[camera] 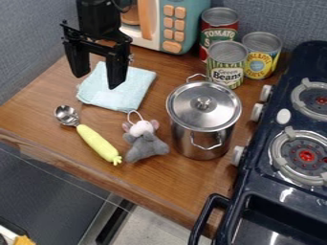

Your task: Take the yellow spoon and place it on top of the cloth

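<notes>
The wooden counter [176, 186] is being bordered on the right of the view by a dark stove [256, 189]. Over the counter's upper left part, the black gripper [96, 80] is being held wide open and pointed downward, its two fingers being set well apart, and nothing is being gripped between them. Whether the pale blue cloth [131, 93] beneath is being touched by a fingertip cannot be told. The cloth is being partly covered, in the view, by the gripper. The yellow-handled spoon [99, 143] is being supported flat by the counter, its long axis being slanted from upper left to lower right; the metal bowl is being pointed to the upper left, and the handle's end to the lower right, toward the counter's front edge. Relative to the gripper, the spoon is being seen below the fingers, apart from them and off the cloth, its handle being neighboured on the right by a grey toy mouse [146, 146].
</notes>
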Tool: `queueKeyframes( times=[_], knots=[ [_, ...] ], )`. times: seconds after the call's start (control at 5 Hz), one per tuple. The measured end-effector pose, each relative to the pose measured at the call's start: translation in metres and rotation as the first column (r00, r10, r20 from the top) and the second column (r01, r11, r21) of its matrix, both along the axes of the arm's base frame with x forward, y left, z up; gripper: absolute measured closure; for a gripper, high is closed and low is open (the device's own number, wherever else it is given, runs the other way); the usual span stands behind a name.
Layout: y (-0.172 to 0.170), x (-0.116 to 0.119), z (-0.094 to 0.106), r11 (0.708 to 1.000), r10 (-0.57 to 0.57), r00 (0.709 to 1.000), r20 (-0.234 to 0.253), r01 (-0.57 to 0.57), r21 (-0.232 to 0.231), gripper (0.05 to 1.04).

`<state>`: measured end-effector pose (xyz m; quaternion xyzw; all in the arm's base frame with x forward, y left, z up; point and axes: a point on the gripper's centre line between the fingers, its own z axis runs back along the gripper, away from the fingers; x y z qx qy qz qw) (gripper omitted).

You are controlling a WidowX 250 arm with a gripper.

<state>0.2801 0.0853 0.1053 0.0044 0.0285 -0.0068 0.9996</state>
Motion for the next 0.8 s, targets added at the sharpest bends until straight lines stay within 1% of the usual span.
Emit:
queueKeyframes(
  times=[0.2,0.4,0.6,0.8],
  knots=[
    [-0.001,-0.001,-0.009,1.0,-0.007,1.0,-0.026,0.006,-0.011,0.083],
    [-0.003,0.004,-0.014,0.999,-0.044,0.999,0.015,0.044,-0.01,0.083],
    [-0.006,0.01,-0.026,0.996,0.088,0.992,0.09,-0.086,-0.027,0.083],
    [-0.002,0.008,-0.035,0.944,0.329,0.937,0.117,-0.331,-0.009,0.083]
  ],
)
